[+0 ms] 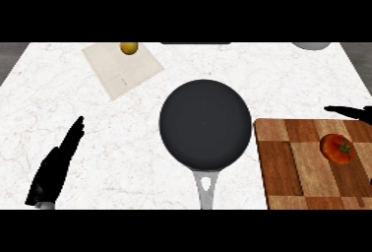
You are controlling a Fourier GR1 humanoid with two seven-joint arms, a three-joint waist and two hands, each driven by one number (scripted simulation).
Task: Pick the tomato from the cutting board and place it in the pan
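While the fingers of the left hand [52, 172] stretch straight and flat, pointing up and away over the bare marble at the lower left, they hold nothing and touch no object. At the right edge, the right hand [355, 112] shows only as a few dark fingers reaching in just above the far corner of the cutting board [298, 167]; they look extended rather than curled and grip nothing, with the rest of the hand out of view. Below those fingers and apart from them, the tomato [338, 148] sits on the cutting board near its right side, red with a small green stem. The cutting board is a patchwork of light and dark wood, lying at the right of the worktop [87, 128] and running off the frame. Just left of it stands the pan [205, 127], dark and round, nothing inside it, its grey metal handle pointing toward the near edge. Farther back on the left lies a pale sheet of paper [122, 69], set at an angle, with a small yellow-green fruit [129, 47] at its far edge. A white bowl [314, 46] peeks in at the back right.
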